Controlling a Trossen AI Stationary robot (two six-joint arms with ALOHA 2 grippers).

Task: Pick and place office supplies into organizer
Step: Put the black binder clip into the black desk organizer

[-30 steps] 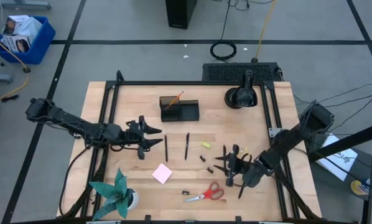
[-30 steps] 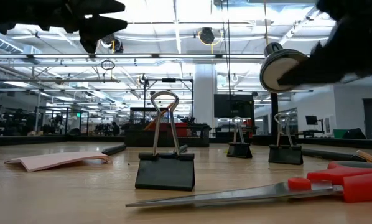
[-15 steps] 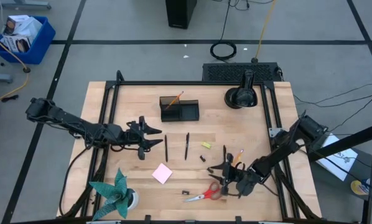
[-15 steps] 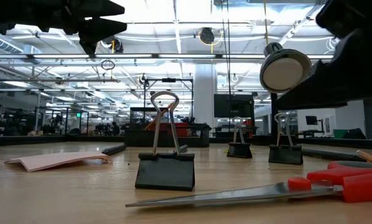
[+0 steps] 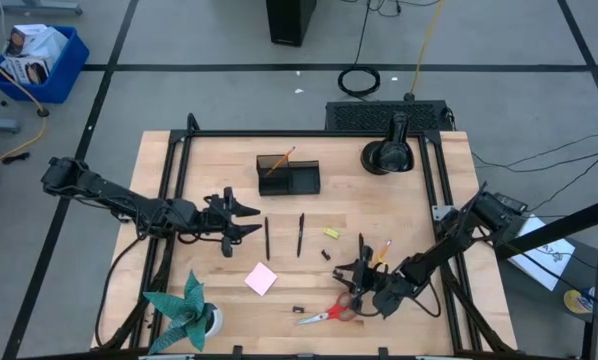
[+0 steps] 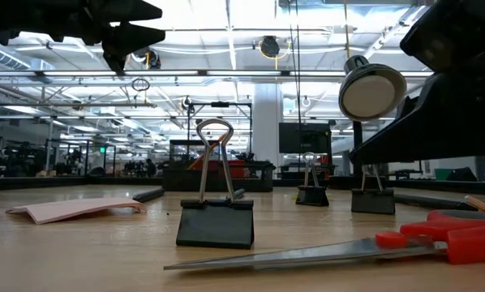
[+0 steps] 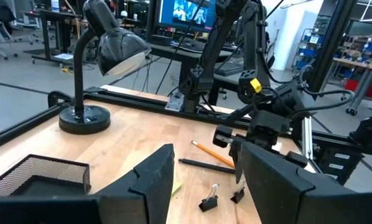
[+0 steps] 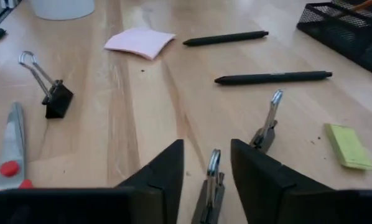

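Note:
My right gripper (image 5: 357, 284) (image 8: 206, 147) hovers low and open over the table's near right part. Its fingers stand on either side of an upright black binder clip (image 8: 211, 177) without plainly touching it. A second clip (image 8: 266, 127), a third clip (image 8: 52, 93), two black pens (image 8: 273, 78), the pink sticky pad (image 5: 261, 279) and the red-handled scissors (image 5: 331, 312) lie on the wood. An orange pencil (image 5: 382, 250) lies beside my right arm. The black mesh organizer (image 5: 289, 177) stands farther back with a pencil (image 5: 280, 160) leaning in its cup. My left gripper (image 5: 247, 218) (image 7: 206, 155) waits open above the table's left middle.
A black desk lamp (image 5: 389, 152) stands at the far right corner. The teal paper plant (image 5: 184, 308) sits at the near left corner. A small yellow pad (image 8: 346, 146) lies near the pens. Black frame rails run along the table's left, far and right sides.
My right gripper has moved toward the table's near edge and a little left, coming down over the binder clip near the scissors. In the low view its dark body has sunk closer to the table. My left arm has kept still.

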